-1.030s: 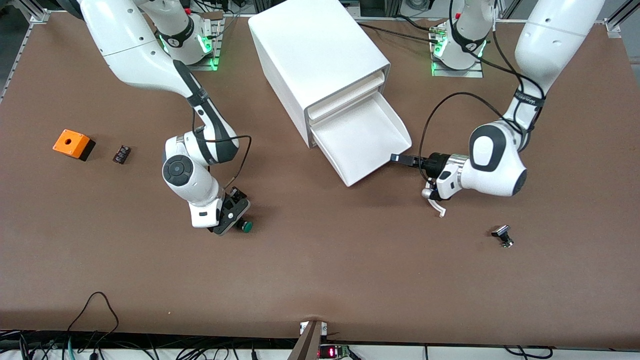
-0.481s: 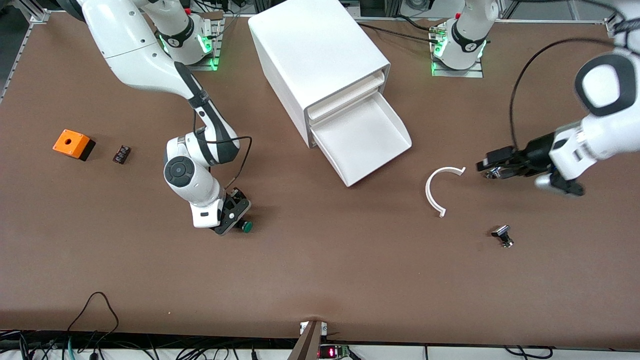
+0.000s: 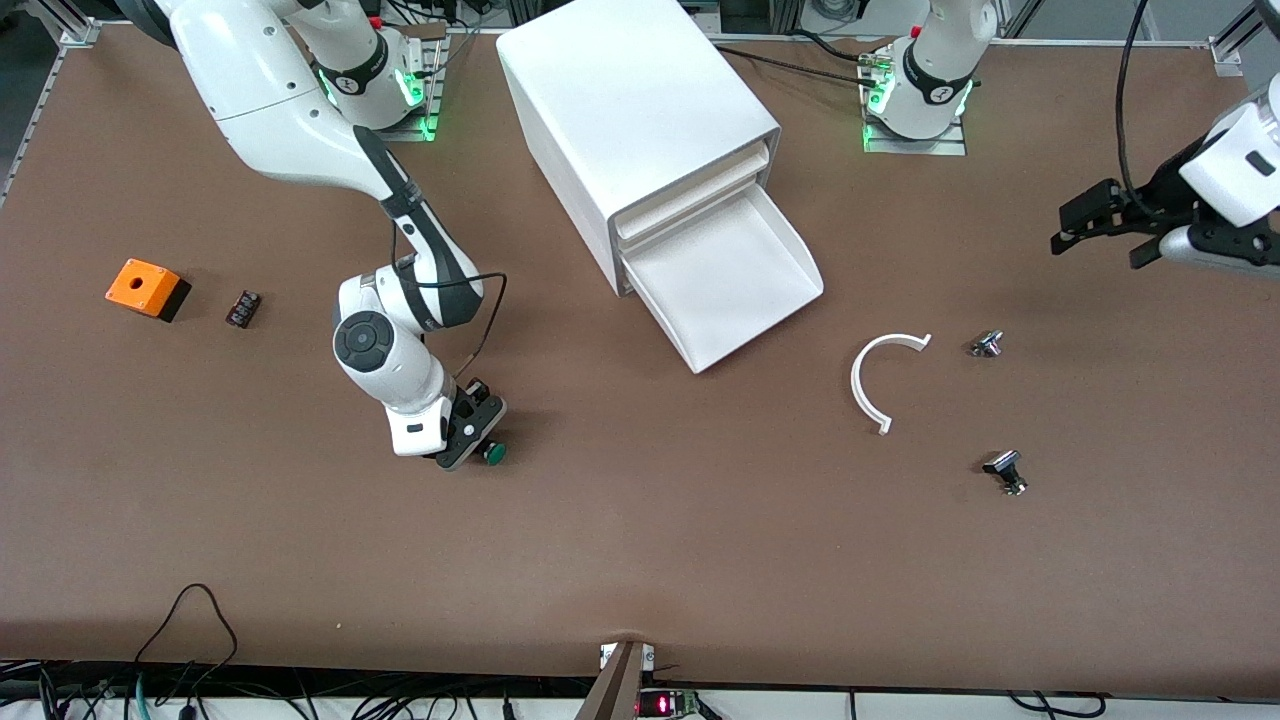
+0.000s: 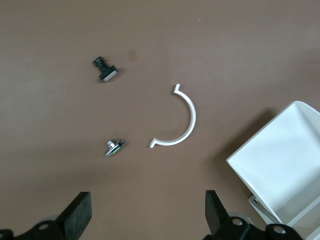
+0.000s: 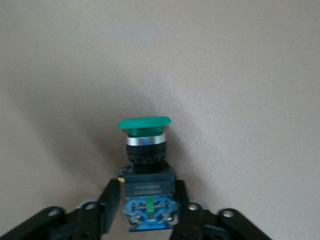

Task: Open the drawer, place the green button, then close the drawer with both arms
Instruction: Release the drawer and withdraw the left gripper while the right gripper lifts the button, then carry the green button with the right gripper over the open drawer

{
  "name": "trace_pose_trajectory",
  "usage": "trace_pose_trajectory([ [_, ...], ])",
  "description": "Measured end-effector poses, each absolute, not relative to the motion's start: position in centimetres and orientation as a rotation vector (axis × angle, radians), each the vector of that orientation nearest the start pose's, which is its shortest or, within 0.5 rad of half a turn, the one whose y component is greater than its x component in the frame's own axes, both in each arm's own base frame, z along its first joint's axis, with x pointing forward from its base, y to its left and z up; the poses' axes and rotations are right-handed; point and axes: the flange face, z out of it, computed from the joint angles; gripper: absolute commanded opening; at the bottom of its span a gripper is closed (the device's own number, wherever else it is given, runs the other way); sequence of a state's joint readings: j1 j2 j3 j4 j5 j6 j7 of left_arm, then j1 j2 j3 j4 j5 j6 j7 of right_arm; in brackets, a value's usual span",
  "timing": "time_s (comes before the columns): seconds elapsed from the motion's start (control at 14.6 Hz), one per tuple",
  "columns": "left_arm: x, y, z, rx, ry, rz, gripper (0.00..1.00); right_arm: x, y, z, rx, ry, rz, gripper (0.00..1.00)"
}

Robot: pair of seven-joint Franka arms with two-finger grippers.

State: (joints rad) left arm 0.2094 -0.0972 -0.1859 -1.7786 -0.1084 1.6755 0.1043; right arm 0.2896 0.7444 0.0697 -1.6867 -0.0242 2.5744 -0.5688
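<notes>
The green push button (image 3: 490, 452) lies on its side on the brown table (image 3: 640, 560), nearer the front camera than the white cabinet (image 3: 630, 110) and toward the right arm's end, about midway between the table's base edge and its front edge. The right gripper (image 3: 470, 432) is down at the table with its two black fingers (image 5: 111, 200) on either side of the button's (image 5: 145, 170) black body and blue rear block, closing but not yet clamped on the button, which appears not yet lifted.

The button looks small, rigid and light: a hard plastic housing with a metal collar under the cap. It should not deform or break under a firm pinch. The domed cap looks smooth and would likely slip, so the flat-sided black body is the better place to hold, as the fingers are about to do. A pale line of print runs across the black body, too small to read.

The drawer (image 3: 725, 285), lowest in the cabinet, stands pulled out and bare inside. Its curved white handle (image 3: 880, 380) lies detached on the table beside it, toward the left arm's end, with two small metal parts (image 3: 987, 344) (image 3: 1005, 470) near it.

The left gripper (image 3: 1105, 225) hangs over the table's left-arm end with its fingers (image 4: 77, 215) spread wide and nothing between them.
</notes>
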Motion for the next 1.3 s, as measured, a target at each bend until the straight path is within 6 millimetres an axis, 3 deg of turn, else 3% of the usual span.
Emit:
trace_pose_trajectory([
  [0.34, 52.8, -1.3, 58.9, -3.168, 0.057, 0.030, 1.00, 65.5, 24.3, 19.1, -2.785, -1.393, -0.278, 0.39],
  [0.55, 52.8, -2.3, 58.7, -3.162, 0.056, 0.043, 1.00, 66.5, 25.6, 21.5, -2.766, -1.389, -0.354, 0.37],
  [0.96, 52.8, -2.0, 58.7, -3.163, 0.040, 0.047, 1.00, 67.2, 27.3, 27.0, -2.730, -1.310, -0.385, 0.37],
  [1.03, 52.8, -1.6, 58.6, -3.163, 0.028, 0.048, 1.00, 67.3, 29.4, 29.2, -2.705, -1.303, -0.359, 0.37],
  [1.17, 52.8, -1.3, 58.6, -3.164, 0.020, 0.049, 1.00, 66.9, 31.7, 31.1, -2.673, -1.333, -0.345, 0.37],
  [1.3, 52.9, -1.3, 58.6, -3.164, 0.019, 0.050, 1.00, 65.7, 35.4, 33.3, -2.618, -1.398, -0.322, 0.37],
])
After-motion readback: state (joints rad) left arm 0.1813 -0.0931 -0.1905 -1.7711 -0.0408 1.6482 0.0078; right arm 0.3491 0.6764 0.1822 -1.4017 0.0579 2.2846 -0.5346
